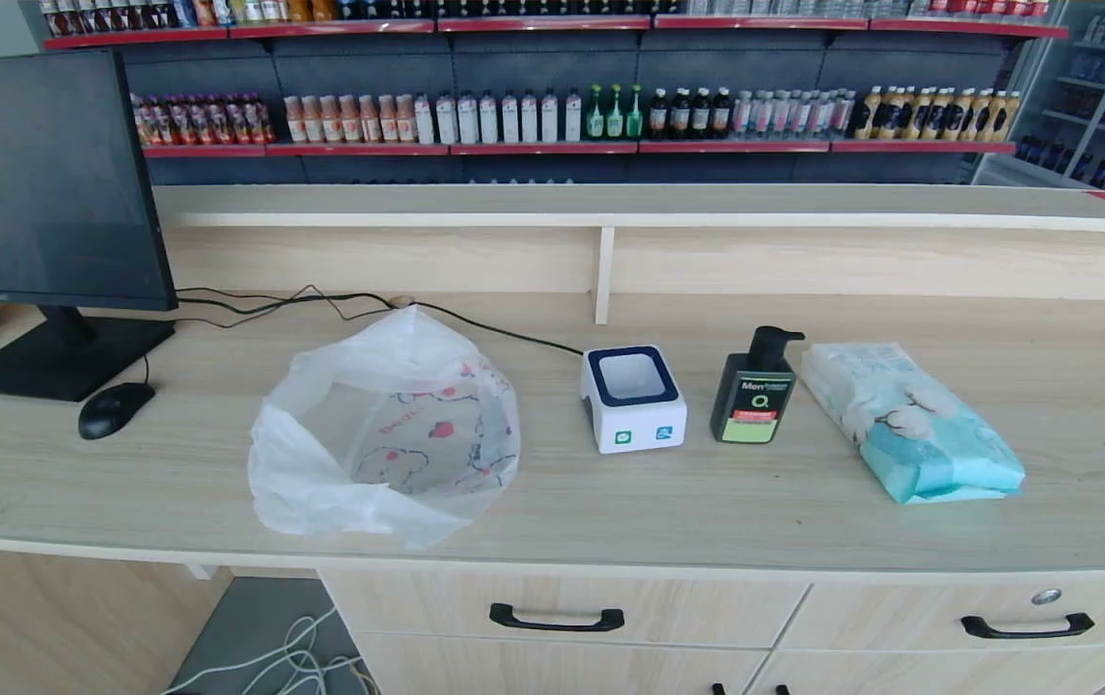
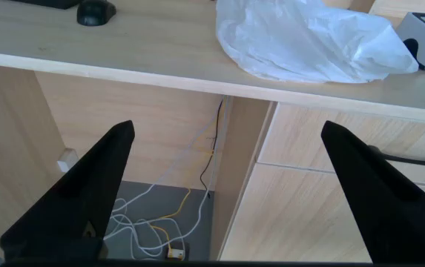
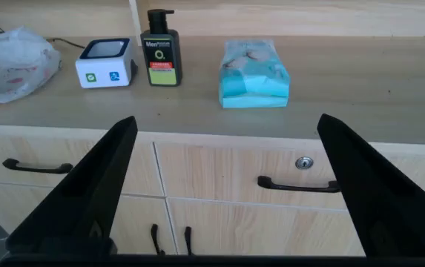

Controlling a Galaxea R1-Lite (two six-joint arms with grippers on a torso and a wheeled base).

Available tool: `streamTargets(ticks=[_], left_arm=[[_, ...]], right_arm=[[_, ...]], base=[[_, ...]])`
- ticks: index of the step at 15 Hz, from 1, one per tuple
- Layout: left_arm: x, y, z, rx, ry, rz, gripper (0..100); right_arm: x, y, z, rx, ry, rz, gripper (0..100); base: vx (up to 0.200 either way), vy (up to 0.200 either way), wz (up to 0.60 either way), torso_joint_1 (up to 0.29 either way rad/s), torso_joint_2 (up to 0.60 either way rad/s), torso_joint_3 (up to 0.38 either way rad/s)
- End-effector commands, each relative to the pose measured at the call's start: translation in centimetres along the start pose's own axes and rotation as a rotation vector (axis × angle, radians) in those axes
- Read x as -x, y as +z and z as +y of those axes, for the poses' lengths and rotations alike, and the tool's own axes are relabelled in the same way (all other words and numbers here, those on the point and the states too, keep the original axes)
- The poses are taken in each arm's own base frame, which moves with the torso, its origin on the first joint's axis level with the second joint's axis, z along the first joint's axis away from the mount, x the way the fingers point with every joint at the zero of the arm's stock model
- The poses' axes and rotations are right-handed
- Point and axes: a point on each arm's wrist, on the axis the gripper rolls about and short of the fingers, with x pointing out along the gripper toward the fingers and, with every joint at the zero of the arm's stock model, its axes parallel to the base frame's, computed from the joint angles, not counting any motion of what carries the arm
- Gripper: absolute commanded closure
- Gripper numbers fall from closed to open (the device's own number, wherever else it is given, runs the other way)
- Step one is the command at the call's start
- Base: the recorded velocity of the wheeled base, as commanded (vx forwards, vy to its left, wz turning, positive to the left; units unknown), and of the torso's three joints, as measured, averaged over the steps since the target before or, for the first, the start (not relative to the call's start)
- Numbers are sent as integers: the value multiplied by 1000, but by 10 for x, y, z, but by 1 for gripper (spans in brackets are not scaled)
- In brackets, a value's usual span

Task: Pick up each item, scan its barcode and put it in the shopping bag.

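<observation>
Black bottle [image 3: 160, 58], right wrist view, mouse [image 2: 96, 10], left

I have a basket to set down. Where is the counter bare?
Bare: between mouse and shopping bag; the front strip before scanner and pump bottle; right of the wipes pack. Crowded: scanner, bottle and pack stand close together.

Printed label on pump bottle [image 1: 754, 398]; two icon stickers on scanner [image 1: 634, 425]

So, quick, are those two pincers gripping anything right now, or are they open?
Left pincer: open, holding nothing.
Right pincer: open, holding nothing.
</observation>
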Motion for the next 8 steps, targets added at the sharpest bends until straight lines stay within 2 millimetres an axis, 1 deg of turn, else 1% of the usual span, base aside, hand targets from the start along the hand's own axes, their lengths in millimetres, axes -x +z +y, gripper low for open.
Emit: streamTargets(ticks=[1, 2, 3, 4, 5, 6, 7, 8], left_arm=[[0, 0, 0, 1, 1, -1, 0], [0, 0, 0, 1, 1, 1, 0], [0, 0, 0, 1, 1, -1, 0], [0, 0, 0, 1, 1, -1, 0], [0, 0, 0, 1, 2, 1, 0], [0, 0, 0, 1, 2, 1, 0], [0, 0, 0, 1, 1, -1, 0], [0, 0, 0, 1, 1, -1, 0]], right_arm=[[0, 19, 0, 0, 33, -32, 0], [-3, 25, 0, -1, 42, -20, 0], [-17, 42, -1, 2, 78, -2, 0], [-28, 48, -1, 12, 99, -1, 0], [-60, 64, 0, 32, 134, -28, 0], [-60, 64, 0, 32, 134, -28, 0], [-124, 78, 3, 36, 134, -83, 0], [-157, 78, 5, 35, 134, -121, 0]], base=[[0, 0, 0, 0, 0, 0], [0, 0, 0, 0, 0, 0], [0, 0, 0, 0, 0, 0], [0, 0, 0, 0, 0, 0], [0, 0, 0, 0, 0, 0], [0, 0, 0, 0, 0, 0], [0, 0, 0, 0, 0, 0], [0, 0, 0, 0, 0, 0]])
